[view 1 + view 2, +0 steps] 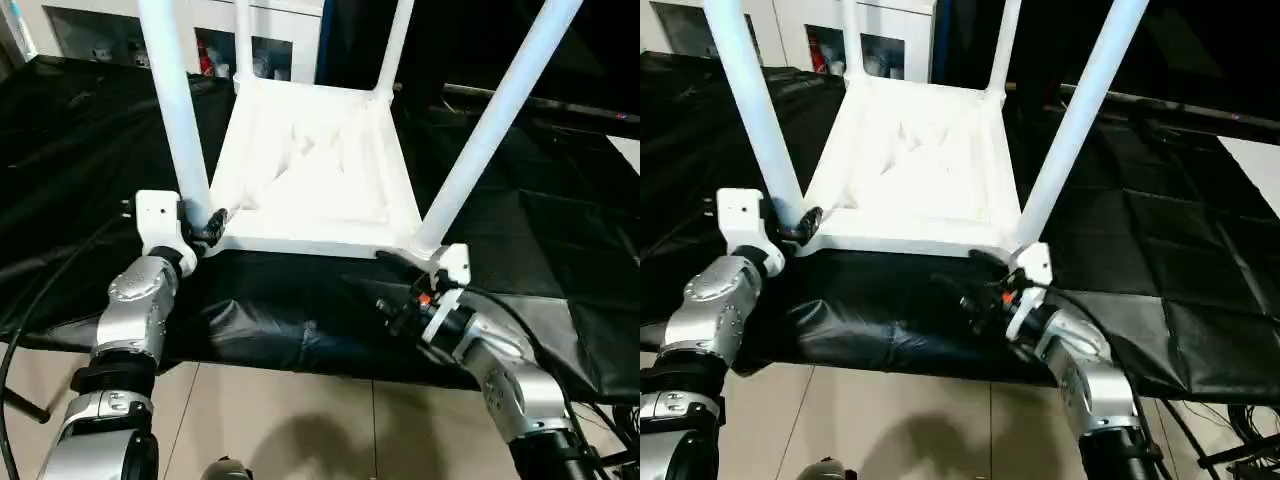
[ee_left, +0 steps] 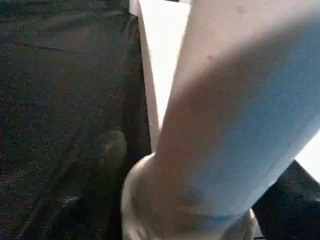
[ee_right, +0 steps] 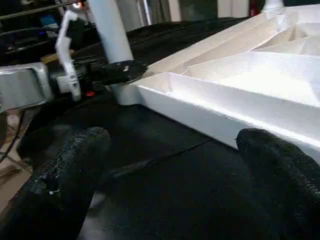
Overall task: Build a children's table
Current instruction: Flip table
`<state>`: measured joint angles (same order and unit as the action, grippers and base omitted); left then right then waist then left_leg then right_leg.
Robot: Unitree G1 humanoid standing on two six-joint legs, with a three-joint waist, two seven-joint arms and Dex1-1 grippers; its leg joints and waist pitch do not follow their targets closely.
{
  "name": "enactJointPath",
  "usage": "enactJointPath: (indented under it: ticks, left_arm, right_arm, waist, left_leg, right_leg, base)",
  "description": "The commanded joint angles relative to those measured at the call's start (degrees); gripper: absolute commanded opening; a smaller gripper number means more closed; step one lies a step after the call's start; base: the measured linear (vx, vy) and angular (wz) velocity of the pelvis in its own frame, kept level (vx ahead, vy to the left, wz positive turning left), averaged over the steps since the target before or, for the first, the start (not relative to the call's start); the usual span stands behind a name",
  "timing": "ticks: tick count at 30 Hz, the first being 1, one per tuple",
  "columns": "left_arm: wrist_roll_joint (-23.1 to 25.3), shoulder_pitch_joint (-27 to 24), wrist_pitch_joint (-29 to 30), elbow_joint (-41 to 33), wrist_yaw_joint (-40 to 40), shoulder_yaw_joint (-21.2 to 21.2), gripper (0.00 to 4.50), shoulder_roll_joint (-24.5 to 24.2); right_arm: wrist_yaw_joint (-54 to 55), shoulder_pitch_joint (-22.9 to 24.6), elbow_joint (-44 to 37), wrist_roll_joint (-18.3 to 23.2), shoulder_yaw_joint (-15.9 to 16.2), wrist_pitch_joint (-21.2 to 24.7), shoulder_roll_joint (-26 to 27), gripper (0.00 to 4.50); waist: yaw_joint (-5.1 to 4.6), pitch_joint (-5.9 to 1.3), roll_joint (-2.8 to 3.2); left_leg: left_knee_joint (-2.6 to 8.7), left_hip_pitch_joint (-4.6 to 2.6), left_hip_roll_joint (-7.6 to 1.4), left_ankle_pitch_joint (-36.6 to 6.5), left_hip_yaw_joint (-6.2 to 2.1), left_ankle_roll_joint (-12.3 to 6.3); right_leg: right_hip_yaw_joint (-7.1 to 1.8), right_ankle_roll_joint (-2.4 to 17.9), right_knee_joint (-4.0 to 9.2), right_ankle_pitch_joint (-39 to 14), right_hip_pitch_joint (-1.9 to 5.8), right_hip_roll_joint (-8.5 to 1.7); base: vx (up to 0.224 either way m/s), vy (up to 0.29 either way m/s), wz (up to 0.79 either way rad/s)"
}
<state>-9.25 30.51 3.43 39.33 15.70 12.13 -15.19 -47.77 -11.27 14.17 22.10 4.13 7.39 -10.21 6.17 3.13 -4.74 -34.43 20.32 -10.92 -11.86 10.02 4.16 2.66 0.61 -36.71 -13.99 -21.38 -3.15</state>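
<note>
Left gripper (image 1: 212, 226), jaws seemingly around the seven-o'clock leg (image 1: 178, 110), steadies it in its socket; right gripper (image 3: 165, 165) gapes, idle.

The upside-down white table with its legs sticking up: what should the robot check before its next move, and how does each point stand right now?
1. All four legs standing in the corner sockets of the table top: ok.
2. Table top lying on the black cloth: ok.
3. Left tool at the base of the near left leg: ok; whether it grips the leg: cannot tell.
4. Right tool open, nothing between its fingers: ok.
5. Near right leg pushed fully home: cannot tell.
</note>
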Motion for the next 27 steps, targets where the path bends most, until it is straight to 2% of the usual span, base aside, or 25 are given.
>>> enactJointPath:
  ticks: [1, 2, 3, 5, 7, 11, 12, 15, 16, 17, 18, 19, 22, 25, 27]
  left_arm:
    - [-0.72, 1.52, -0.74, 1.26, -1.07, 0.98, 3.43, 0.17]
    - [-1.11, 1.85, -1.50, 1.54, -1.13, 1.42, 3.21, 0.27]
    - [-1.87, 2.30, -2.58, 1.62, -0.80, 1.98, 3.16, 0.55]
    - [-2.32, 2.52, -2.88, 1.56, -0.51, 2.23, 3.11, 0.74]
    - [-3.01, 2.54, -3.41, 1.09, -0.09, 2.63, 3.05, 1.13]
    - [-3.62, 1.83, -3.23, -0.62, 0.05, 2.65, 3.00, 1.98]
    - [-4.10, 1.72, -2.73, -0.81, 0.03, 2.86, 3.00, 2.34]
    - [-6.13, 1.17, -0.97, -2.04, -0.19, 3.76, 3.00, 3.79]
    - [-8.67, 0.55, 1.30, -4.07, -1.31, 5.07, 3.00, 5.79]
    - [-8.98, 0.49, 1.55, -4.31, -1.44, 5.23, 3.00, 6.03]
    - [-12.09, 0.06, 3.68, -6.49, -2.20, 6.58, 3.00, 8.54]
    - [-12.45, 0.01, 3.90, -6.75, -2.24, 6.71, 3.00, 8.82]
    - [-16.73, -1.29, 6.28, -11.48, -2.20, 7.17, 3.00, 12.89]
    - [-17.25, -2.45, 7.39, -14.51, -2.80, 5.97, 3.00, 14.78]
    - [-16.83, -3.67, 7.93, -17.86, -3.08, 4.28, 3.00, 16.69]
  right_arm:
    - [-0.29, -0.28, 0.04, -0.52, -0.03, -0.09, -0.23, 4.50]
    - [-0.23, -0.51, 0.44, -0.75, -0.01, -0.33, -0.06, 4.50]
    - [-0.29, -0.81, 0.81, -0.88, 0.10, -0.52, 0.05, 4.50]
    - [-0.39, -0.91, 0.88, -0.81, 0.17, -0.48, 0.05, 4.50]
    - [-0.45, -0.97, 0.96, -0.98, 0.36, -0.68, 0.03, 4.50]
    - [-0.76, -1.03, 1.17, -1.18, 0.51, -0.91, -0.15, 4.50]
    - [-0.79, -1.01, 1.29, -1.22, 0.44, -1.00, -0.22, 4.50]
    - [-0.36, -0.83, 1.66, -1.68, 0.35, -0.99, -0.34, 4.50]
    - [1.37, -0.90, 2.72, -2.90, 0.43, -0.80, -0.27, 4.50]
    - [1.59, -0.92, 2.86, -3.03, 0.44, -0.76, -0.25, 4.50]
    - [4.53, -1.65, 4.74, -3.92, -0.15, -0.64, 0.54, 4.50]
    - [4.85, -1.73, 4.94, -3.99, -0.23, -0.67, 0.66, 4.50]
    - [9.02, -2.96, 6.36, -3.04, -1.85, -0.24, 3.26, 4.50]
    - [10.49, -3.86, 6.95, -1.59, -2.96, 0.63, 4.81, 4.50]
    - [11.08, -5.79, 8.12, 1.48, -5.12, 1.14, 7.03, 4.50]
  waist:
    - [0.04, -3.32, 1.41]
    - [0.05, -3.27, 1.36]
    - [0.02, -3.30, 0.76]
    - [0.10, -3.34, 1.16]
    - [0.09, -3.33, 1.11]
    - [0.27, -3.60, 1.14]
    - [0.29, -3.65, 1.37]
    - [0.29, -3.71, 1.23]
    - [0.30, -3.74, 1.13]
    - [0.28, -3.74, 1.05]
    - [0.26, -3.69, 0.90]
    - [0.17, -3.67, 0.89]
    - [0.22, -3.65, 0.54]
    - [0.41, -3.60, 0.65]
    - [0.25, -3.59, 0.70]
  left_leg:
    - [4.46, -0.65, -2.93, -6.21, -1.24, -0.96]
    - [4.48, -0.66, -2.92, -6.37, -1.23, -0.98]
    - [4.47, -0.62, -2.93, -6.25, -1.18, -1.14]
    - [4.43, -0.61, -3.00, -5.46, -1.23, -1.27]
    - [4.43, -0.60, -3.01, -5.21, -1.24, -1.40]
    - [4.05, -0.49, -2.91, -2.43, -1.14, -2.46]
    - [4.00, -0.46, -2.88, -1.96, -1.15, -2.68]
    - [3.89, -0.38, -2.85, -1.65, -1.07, -3.14]
    - [3.85, -0.27, -2.97, -1.43, -1.11, -3.01]
    - [3.82, -0.27, -2.97, -1.22, -1.04, -2.98]
    - [3.78, -0.22, -2.84, -1.19, -0.97, -3.22]
    - [3.78, -0.18, -2.86, -0.66, -0.95, -3.22]
    - [3.48, 0.14, -2.66, 0.10, -0.74, -4.07]
    - [3.27, 0.23, -2.63, 1.34, -0.63, -5.18]
    - [3.32, 0.01, -2.90, 1.34, -0.64, -6.16]
  right_leg:
    - [-2.93, 13.07, 3.82, 7.27, 2.47, -5.45]
    - [-2.94, 13.05, 3.88, 6.87, 2.44, -5.47]
    - [-2.95, 12.93, 3.97, 6.42, 2.49, -5.47]
    - [-2.94, 13.01, 3.76, 7.03, 2.44, -5.54]
    - [-2.91, 13.14, 3.73, 7.21, 2.43, -5.54]
    - [-2.89, 13.58, 3.29, 11.75, 2.49, -5.43]
    - [-2.87, 13.77, 3.17, 12.82, 2.49, -5.38]
    - [-2.81, 14.21, 3.06, 14.40, 2.46, -5.30]
    - [-2.77, 14.57, 2.90, 14.92, 2.57, -5.41]
    - [-2.76, 14.90, 2.89, 15.22, 2.52, -5.39]
    - [-2.74, 15.11, 3.03, 14.90, 2.55, -5.32]
    - [-2.75, 15.60, 2.97, 14.85, 2.53, -5.43]
    - [-2.97, 16.28, 2.82, 14.09, 2.72, -5.61]
    - [-3.00, 16.68, 2.72, 15.09, 2.64, -5.43]
    - [-2.85, 16.25, 2.81, 14.49, 2.47, -5.30]
  base:
    - [0.000, 0.000, 0.00]
    - [0.000, 0.000, 0.00]
    - [0.000, 0.000, 0.00]
    - [0.000, 0.000, 0.00]
    - [0.000, 0.000, 0.00]
    - [0.000, 0.000, 0.00]
    - [0.000, 0.000, 0.00]
    - [0.000, 0.000, 0.00]
    - [0.000, 0.000, 0.00]
    - [0.000, 0.000, 0.00]
    - [0.000, 0.000, 0.00]
    - [0.000, 0.000, 0.00]
    - [0.000, 0.000, 0.00]
    - [0.000, 0.000, 0.00]
    - [0.000, 0.000, 0.00]
